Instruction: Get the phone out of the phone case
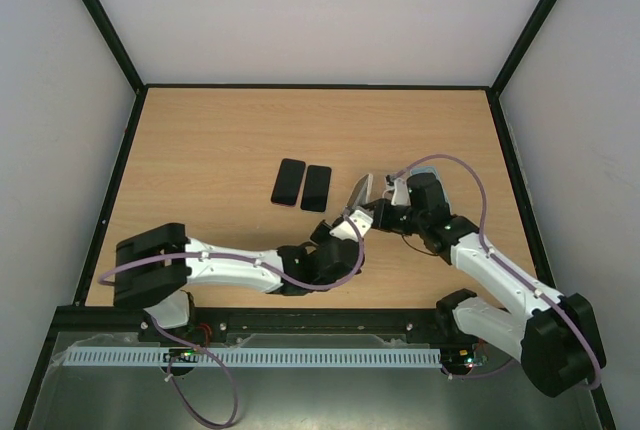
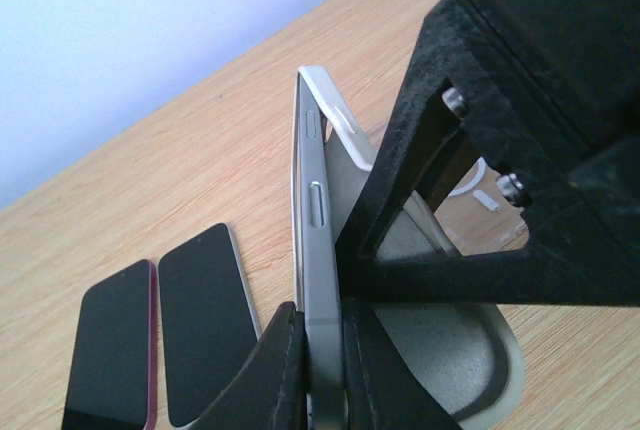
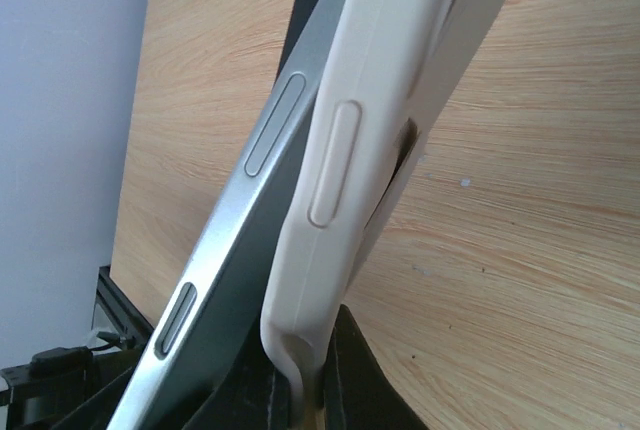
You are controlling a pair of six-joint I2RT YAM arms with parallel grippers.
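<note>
Left gripper (image 2: 320,355) clamps the silver phone (image 2: 308,240) edgewise; right gripper (image 3: 295,390) pinches the cream phone case (image 3: 335,180). Both hang above the table (image 1: 220,130). Phone is partly peeled out, one end apparently not yet free.

Bright, even light is thrown from above, and only faint, soft shadows are laid on the table (image 1: 220,140) under the arms. The white walls (image 1: 300,10) are washed pale and flat. In the left wrist view the phone (image 2: 312,200) is rendered sharply, while the left gripper (image 2: 320,335) is blurred and nearly black at the lower edge. In the right wrist view the phone case (image 3: 335,170) is slightly soft, the wood grain sharper.
</note>
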